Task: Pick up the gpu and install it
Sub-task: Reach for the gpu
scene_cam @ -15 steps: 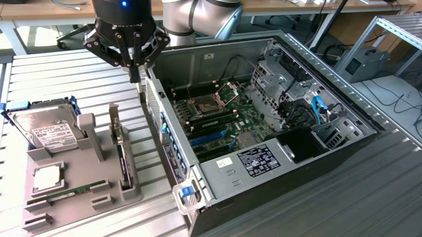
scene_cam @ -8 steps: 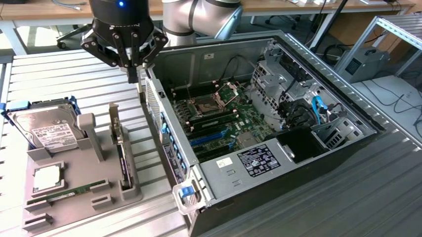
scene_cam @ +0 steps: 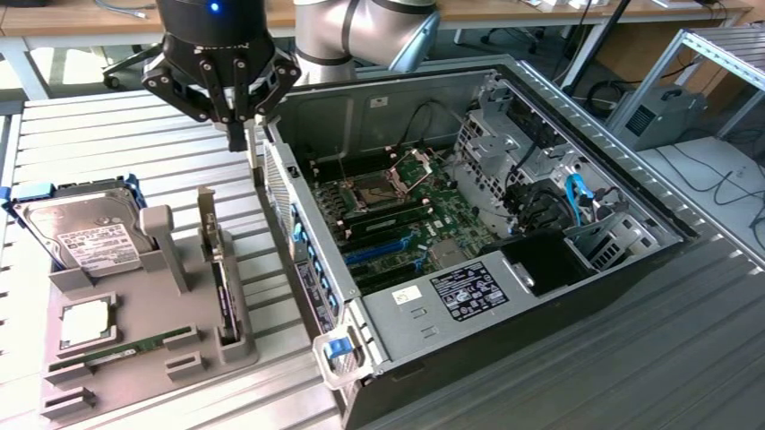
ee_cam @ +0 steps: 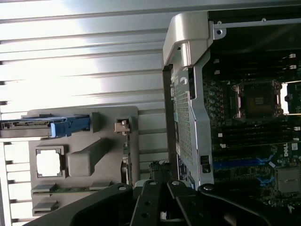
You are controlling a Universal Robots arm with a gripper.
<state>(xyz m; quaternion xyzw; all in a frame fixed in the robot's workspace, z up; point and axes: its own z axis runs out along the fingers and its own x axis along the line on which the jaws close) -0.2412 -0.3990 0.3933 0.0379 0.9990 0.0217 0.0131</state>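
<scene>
**Gripper closed above the case edge, gpu in its holder**

The gripper (scene_cam: 236, 136) hangs over the slatted metal surface (scene_cam: 120, 134), with its fingers pointing down and drawn fully together. Nothing can be seen held between them, and they touch nothing. Its tips are just beside the upper corner of the open computer case (scene_cam: 313, 269), on the exterior view's left of that case's perforated wall.

The gpu (scene_cam: 219, 269) stands on its long edge in a slot of the grey holder (scene_cam: 132, 331), which lies on the surface to the exterior view's left of the case. Its silver end bracket is at the end nearer the gripper. The gripper is above and well apart from the card.

A hard drive (scene_cam: 84, 228) with a white label and blue rails leans in the same holder, beside the gpu. The case lies on its side with its panel off, and the motherboard (scene_cam: 407, 215) inside is exposed, with blue expansion slots showing.
</scene>
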